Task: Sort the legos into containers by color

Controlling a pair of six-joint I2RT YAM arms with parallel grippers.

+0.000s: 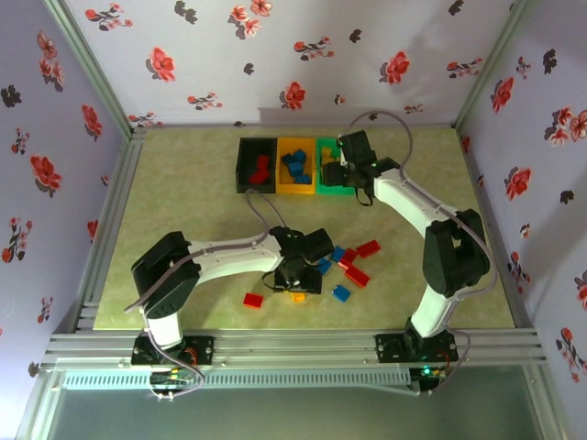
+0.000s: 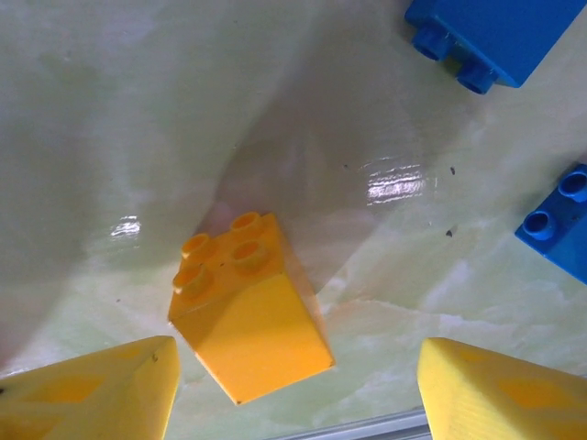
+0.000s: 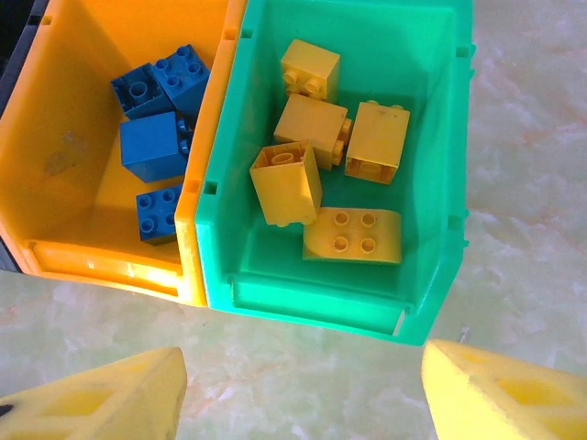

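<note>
Jaws both wide — L over a yellow-orange 4-stud brick (image 2: pixel 252 321), R above green bin (image 3: pixel 312 307).

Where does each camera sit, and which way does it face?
Top external: fixed above, behind the arm bases, looking down on the table; both arms show, left gripper over bricks, right gripper at the green bin.
Left wrist: on the left arm, facing down at a yellow brick; fingers at bottom corners.
Right wrist: on the right arm, facing down into the green bin and orange bin; fingers likewise.
Shared: top and right wrist show those bins.
</note>
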